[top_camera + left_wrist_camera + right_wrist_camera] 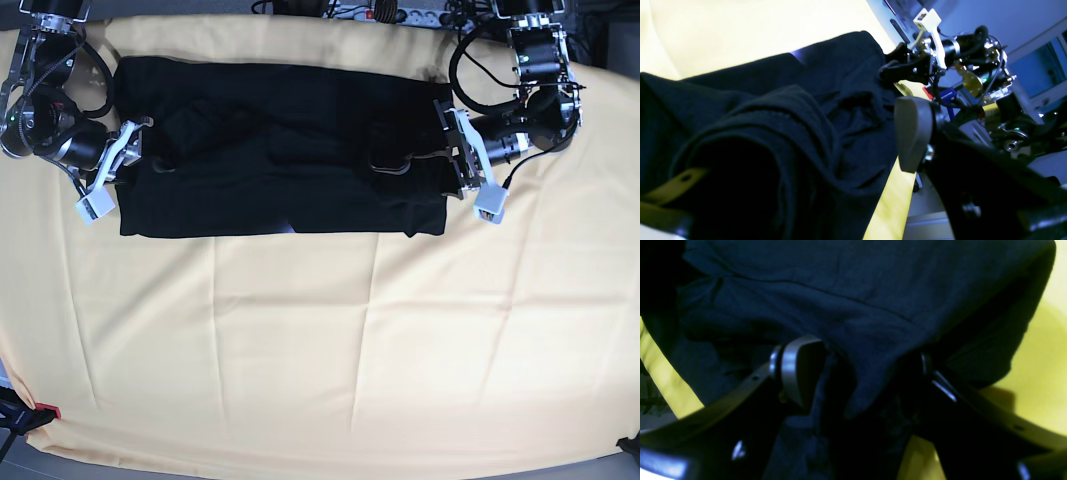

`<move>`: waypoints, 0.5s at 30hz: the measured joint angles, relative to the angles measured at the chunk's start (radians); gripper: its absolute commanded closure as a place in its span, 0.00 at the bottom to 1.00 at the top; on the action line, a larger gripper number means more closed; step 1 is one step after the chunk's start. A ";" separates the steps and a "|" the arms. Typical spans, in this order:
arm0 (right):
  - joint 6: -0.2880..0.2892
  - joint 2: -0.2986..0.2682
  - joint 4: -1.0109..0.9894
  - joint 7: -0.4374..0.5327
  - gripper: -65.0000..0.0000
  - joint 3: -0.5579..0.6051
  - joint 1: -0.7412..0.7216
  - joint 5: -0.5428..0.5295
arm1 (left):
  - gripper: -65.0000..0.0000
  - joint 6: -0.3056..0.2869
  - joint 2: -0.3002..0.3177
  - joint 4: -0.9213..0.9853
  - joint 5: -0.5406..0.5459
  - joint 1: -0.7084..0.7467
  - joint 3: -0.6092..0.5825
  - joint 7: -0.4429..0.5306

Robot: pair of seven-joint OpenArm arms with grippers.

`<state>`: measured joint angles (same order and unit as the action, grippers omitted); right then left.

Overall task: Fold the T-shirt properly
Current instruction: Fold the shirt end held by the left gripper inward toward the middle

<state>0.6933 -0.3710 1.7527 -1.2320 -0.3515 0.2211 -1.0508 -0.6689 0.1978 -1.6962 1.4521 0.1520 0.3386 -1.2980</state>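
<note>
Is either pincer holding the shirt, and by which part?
Left pincer: open, nothing pinched, T-shirt edge draped over it. Right pincer: jaws straddle a fold at the other end; grip cannot be told.

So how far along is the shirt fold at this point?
Partly done: the T-shirt lies as a wide band on the yellow cloth, long edges folded in. In hand: the left gripper and right gripper sit at its two ends, jaws apart with fabric between them. Left: folding the band crosswise and smoothing the bunched middle.
</note>
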 measured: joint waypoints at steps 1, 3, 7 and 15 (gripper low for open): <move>0.000 0.000 0.000 0.000 0.38 0.000 0.000 0.000 | 0.37 0.006 0.000 0.000 0.000 -0.002 0.000 0.000; 0.000 0.000 0.000 0.000 0.38 0.000 0.000 0.000 | 0.37 0.024 0.001 0.000 0.000 -0.006 0.000 0.001; 0.000 0.000 0.000 0.001 0.38 0.000 0.000 0.000 | 0.37 0.092 -0.021 0.000 0.000 -0.013 -0.008 0.051; 0.000 0.000 0.000 0.021 0.38 0.000 0.000 -0.002 | 0.37 -0.021 -0.019 0.000 -0.001 -0.026 -0.174 0.012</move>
<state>0.6933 -0.3706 1.7527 -1.2106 -0.3515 0.2211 -1.0523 -0.6895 0.1783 -1.6962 1.4513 0.1261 0.1646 -1.2858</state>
